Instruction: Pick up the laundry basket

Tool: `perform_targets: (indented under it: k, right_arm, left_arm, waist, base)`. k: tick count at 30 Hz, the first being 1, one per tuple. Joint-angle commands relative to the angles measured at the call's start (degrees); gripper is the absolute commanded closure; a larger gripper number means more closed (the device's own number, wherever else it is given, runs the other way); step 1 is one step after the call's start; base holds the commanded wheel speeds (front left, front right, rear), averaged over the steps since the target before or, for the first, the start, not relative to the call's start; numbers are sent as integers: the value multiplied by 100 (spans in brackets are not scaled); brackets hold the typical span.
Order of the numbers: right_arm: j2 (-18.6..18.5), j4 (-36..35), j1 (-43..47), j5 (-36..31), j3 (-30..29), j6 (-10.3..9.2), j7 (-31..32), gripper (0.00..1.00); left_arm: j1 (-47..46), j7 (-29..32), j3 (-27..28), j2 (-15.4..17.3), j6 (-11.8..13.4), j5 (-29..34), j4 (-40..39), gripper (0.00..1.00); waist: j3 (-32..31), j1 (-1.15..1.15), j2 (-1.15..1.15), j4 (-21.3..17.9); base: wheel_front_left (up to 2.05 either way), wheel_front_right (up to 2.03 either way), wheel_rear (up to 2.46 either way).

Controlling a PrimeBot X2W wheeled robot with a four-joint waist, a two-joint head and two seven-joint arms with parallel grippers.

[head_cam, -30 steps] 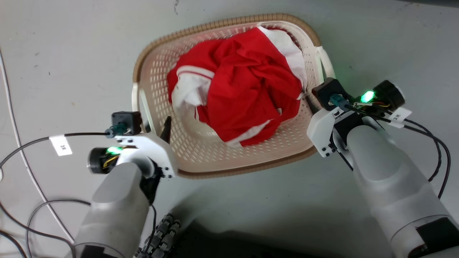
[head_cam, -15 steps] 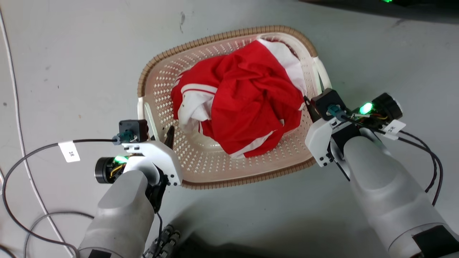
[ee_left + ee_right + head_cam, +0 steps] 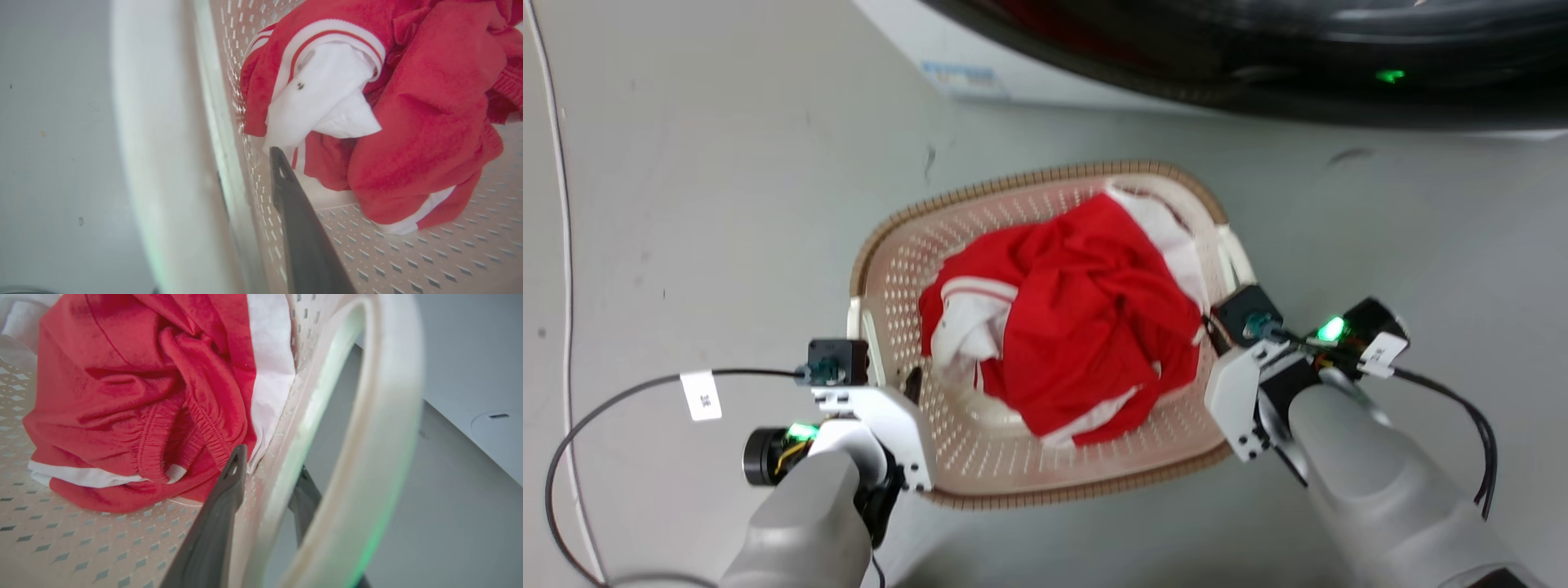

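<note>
The laundry basket (image 3: 980, 457), cream-white and perforated with a brown woven-look rim, sits between my two arms in the head view. A crumpled red and white garment (image 3: 1086, 327) lies inside it. My left gripper (image 3: 898, 380) is shut on the basket's left wall beside the white handle (image 3: 155, 143), one dark finger (image 3: 302, 228) inside and the other mostly hidden outside. My right gripper (image 3: 1214, 328) is shut on the right wall (image 3: 286, 428), with one finger (image 3: 216, 522) inside and the other (image 3: 304, 502) between wall and handle.
A washer's dark round front (image 3: 1258, 49) and white panel (image 3: 980, 73) fill the top of the head view, just beyond the basket. Cables (image 3: 572, 457) trail over the grey floor (image 3: 686, 204) at the left.
The whole head picture has shifted down and the washer has come into view, so the camera moved. Both grippers have closed on the basket, which looks smaller.
</note>
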Motion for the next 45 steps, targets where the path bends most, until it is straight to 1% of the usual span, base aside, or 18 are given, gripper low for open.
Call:
perform_targets:
  k: [1,6,12,19,25,35,39,45]
  right_arm:
    - [0,-23,138,52,169,75,42,100]
    - [12,-133,334,480,526,76,232,100]
    - [20,-94,614,887,862,77,403,100]
    - [34,-63,965,1375,1279,77,737,100]
    - [34,-7,1120,1804,1617,77,1122,100]
    - [31,169,1073,2375,1938,77,1563,100]
    - [24,295,1055,2585,2030,74,1742,100]
    - [15,392,902,2874,2241,71,2047,100]
  left_arm:
    - [57,27,-76,65,8,-19,-9,100]
    - [247,166,-300,121,8,-202,-57,100]
    - [487,350,-581,224,8,-410,-99,100]
    - [791,767,-906,280,2,-696,-182,100]
    - [931,1222,-1188,330,1,-947,-319,100]
    - [828,1994,-1560,434,-5,-1406,-502,100]
    - [809,2397,-1757,459,-17,-1560,-572,100]
    - [658,2859,-2001,515,-20,-1773,-660,100]
  waist:
    - [-409,0,0,-164]
    - [-896,0,0,-349]
    - [-1563,0,0,-588]
    - [-2313,0,0,-844]
    - [-2836,0,0,-1023]
    - [-3386,0,0,-1227]
    - [-3585,0,0,-1239]
    - [-3726,0,0,-1258]
  base:
    - [0,0,0]
    - [0,0,0]
    - [0,0,0]
    - [0,0,0]
    - [0,0,0]
    - [0,0,0]
    - [0,0,0]
    - [0,0,0]
